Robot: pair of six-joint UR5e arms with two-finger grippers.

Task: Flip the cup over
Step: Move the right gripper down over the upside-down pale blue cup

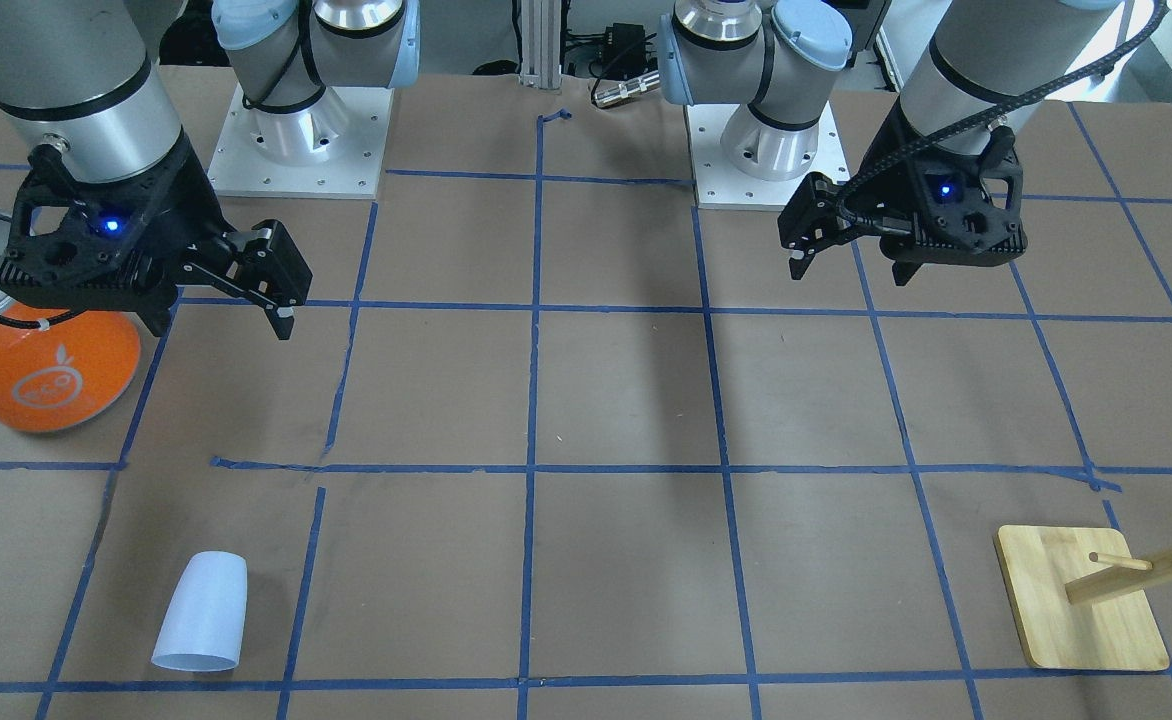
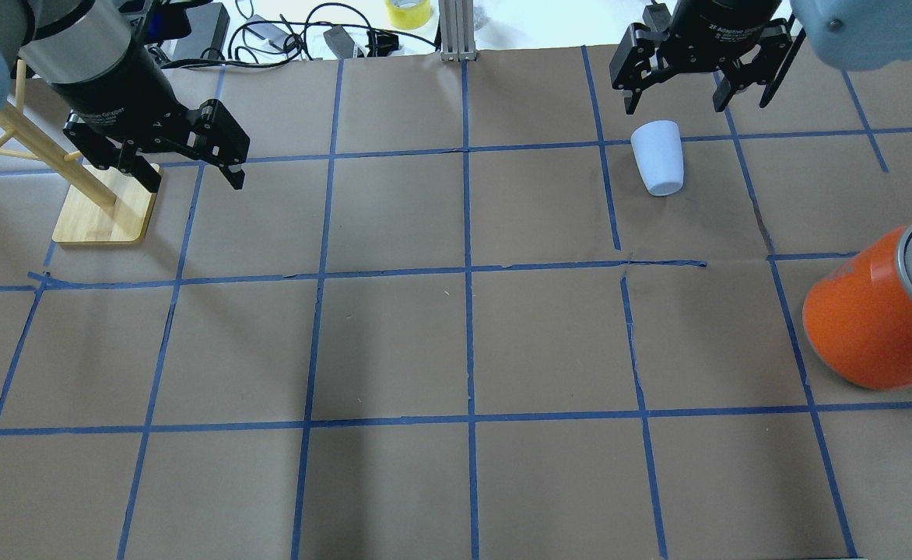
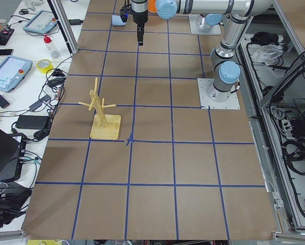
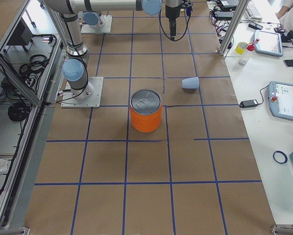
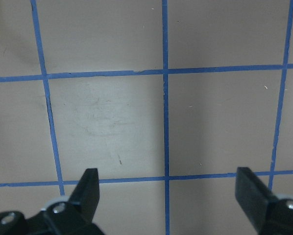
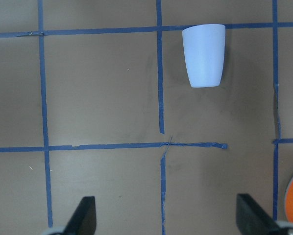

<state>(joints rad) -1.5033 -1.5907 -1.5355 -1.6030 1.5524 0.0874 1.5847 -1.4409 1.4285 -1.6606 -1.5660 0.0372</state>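
Observation:
The cup [image 1: 201, 615] is a small pale blue-white tumbler lying on its side on the brown paper, wide mouth pointing away from the robot. It also shows in the overhead view [image 2: 658, 158], from the right end [image 4: 190, 82], and in the right wrist view [image 6: 203, 55], up and right of centre. My right gripper [image 1: 224, 320] hangs open high above the table, well apart from the cup, with nothing between its fingers [image 6: 85, 215]. My left gripper [image 1: 846, 270] is open too, empty, over bare paper [image 5: 168, 196] on the other side of the table.
A big orange can [image 2: 868, 319] with a silver top [image 1: 41, 370] stands on the robot's right, near the right arm. A wooden peg rack [image 2: 102, 214] on a square base stands at the far left. Blue tape lines grid the table; cables and tablets lie beyond its far edge.

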